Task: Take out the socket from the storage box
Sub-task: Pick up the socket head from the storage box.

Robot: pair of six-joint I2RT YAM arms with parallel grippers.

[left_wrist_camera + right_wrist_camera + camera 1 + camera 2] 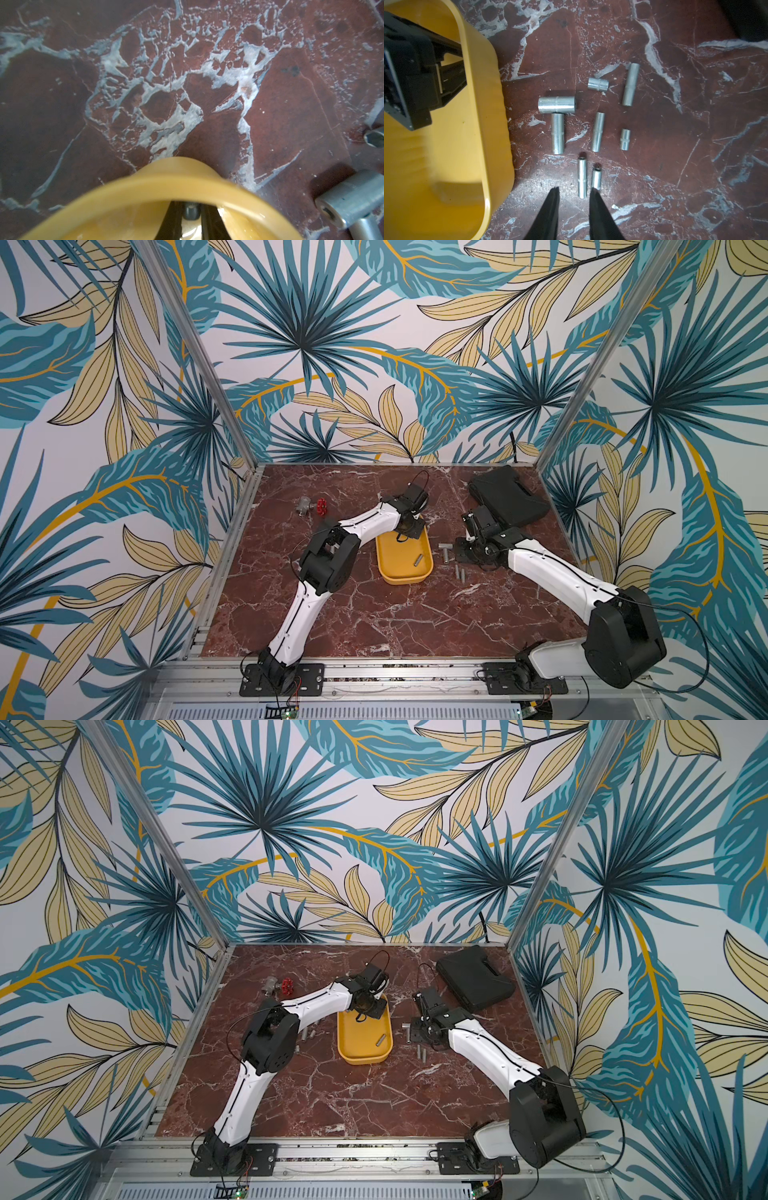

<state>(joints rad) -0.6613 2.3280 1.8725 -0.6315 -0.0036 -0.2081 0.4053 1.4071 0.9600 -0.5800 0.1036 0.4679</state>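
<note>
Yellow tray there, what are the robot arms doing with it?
The left gripper is down in the far end of the yellow tray, shut, apparently on a small socket. Another loose socket lies in the tray. The right gripper hangs open beside the tray, over sockets lying on the table.

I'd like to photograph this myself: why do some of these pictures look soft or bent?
Left wrist view: the storage box rim is too close, badly blurred, the marble tabletop behind sharper. Right wrist view: the sockets are crisp with soft shadows. In a top view the wide lens makes the frame posts splay.
</note>
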